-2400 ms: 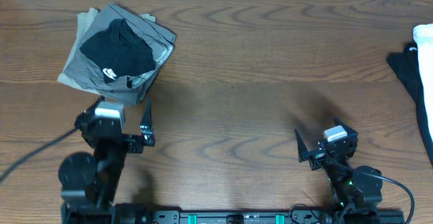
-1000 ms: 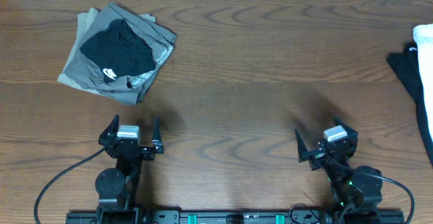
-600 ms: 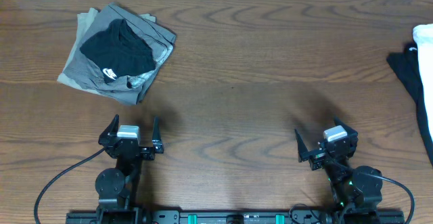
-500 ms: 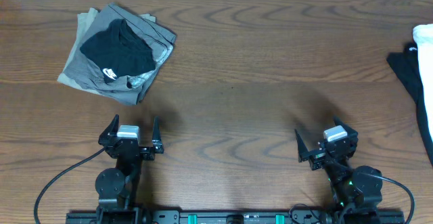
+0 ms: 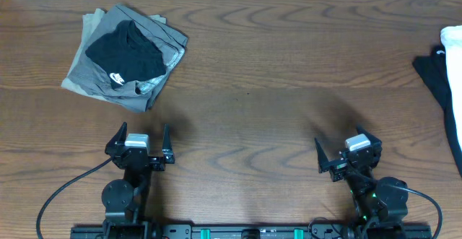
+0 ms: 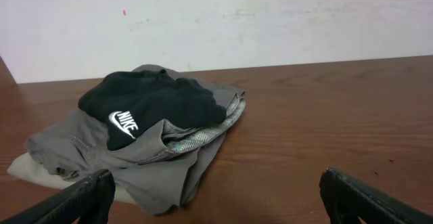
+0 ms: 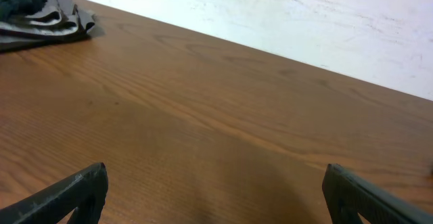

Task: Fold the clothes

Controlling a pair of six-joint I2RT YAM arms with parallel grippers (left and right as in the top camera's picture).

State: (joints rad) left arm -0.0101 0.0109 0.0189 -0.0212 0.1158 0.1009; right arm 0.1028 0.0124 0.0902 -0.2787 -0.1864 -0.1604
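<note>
The black T-shirt point(image 6: 152, 102) sits bunched in a soft mound, its small white logo showing, atop a grey garment point(image 6: 135, 163) at the counter's point(image 5: 274, 66) far left. It lies ahead of the left tool point(image 5: 144, 132) and well apart from it. That tool is released, jaws wide, and so is the right tool point(image 5: 338, 145), which is farther off.

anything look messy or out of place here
Nothing is spilled or damaged. The black shirt lies bunched on a grey garment, and that pile sits crooked, with uneven layers poking out at its edges.
</note>
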